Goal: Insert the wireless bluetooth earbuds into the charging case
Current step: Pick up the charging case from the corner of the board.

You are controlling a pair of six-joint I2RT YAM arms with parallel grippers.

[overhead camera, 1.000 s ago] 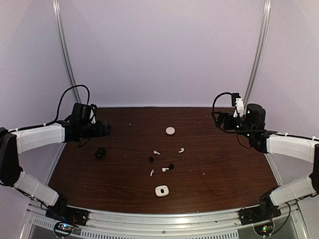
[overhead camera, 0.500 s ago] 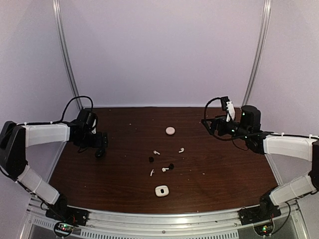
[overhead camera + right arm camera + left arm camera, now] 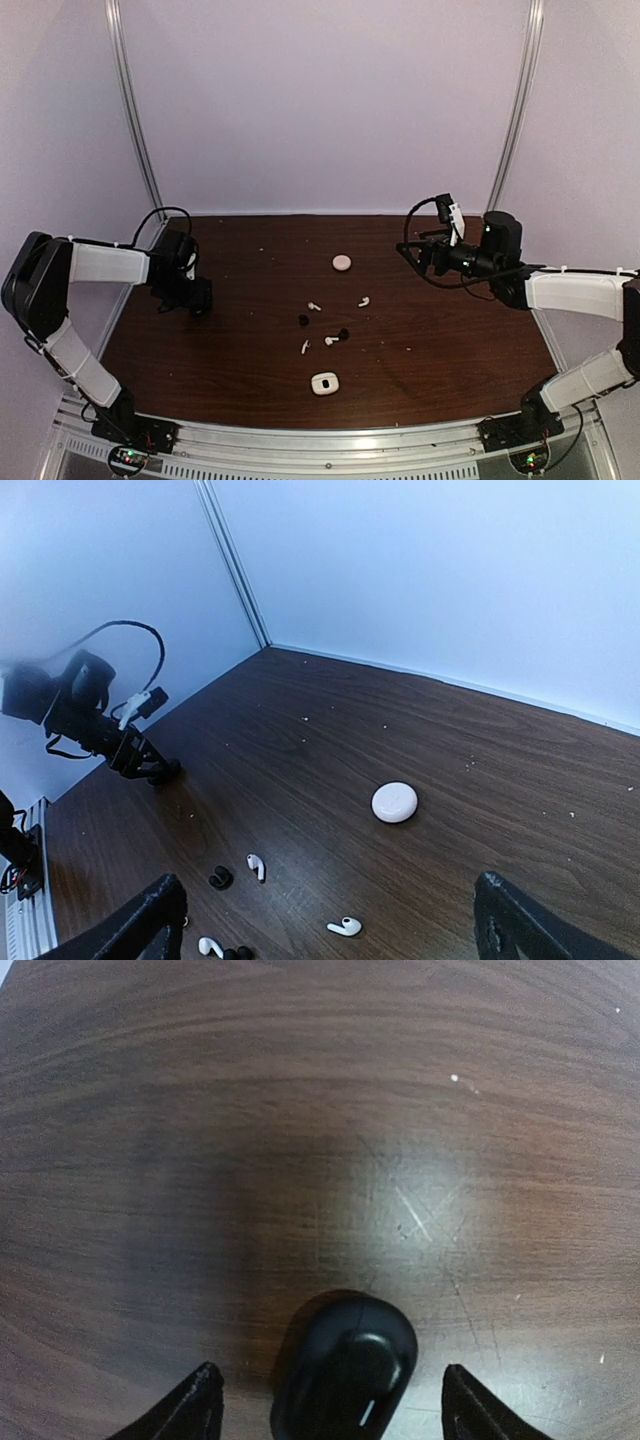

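- Left end effector point(image 3: 196, 299): a second ago it was raised above the left edge of the counter point(image 3: 450, 345); it has since dropped to the surface. Its jaws stand wide astride the black charging case point(image 3: 345, 1368), with a gap showing on each side and nothing gripped yet. This suggests a case is being secured before any earbud is fetched.
- Black charging case: glossy and rounded, apparently closed. It lies flat near the left edge, in the same place as a second ago.
- Earbuds: all lie loose at the counter's middle, none in a case. Four white stemmed earbuds point(image 3: 314, 306) lie scattered on their sides. Two black rounded earbuds point(image 3: 303, 320) sit among them, tiny beside any case.
- Round pale case point(image 3: 342, 262): lies behind the cluster, toward the far edge.
- White square case point(image 3: 323, 383): lies in front of the cluster, toward the near edge.
- Right end effector point(image 3: 335, 925): has advanced inward from the right edge. It hovers above the counter with jaws wide and empty.
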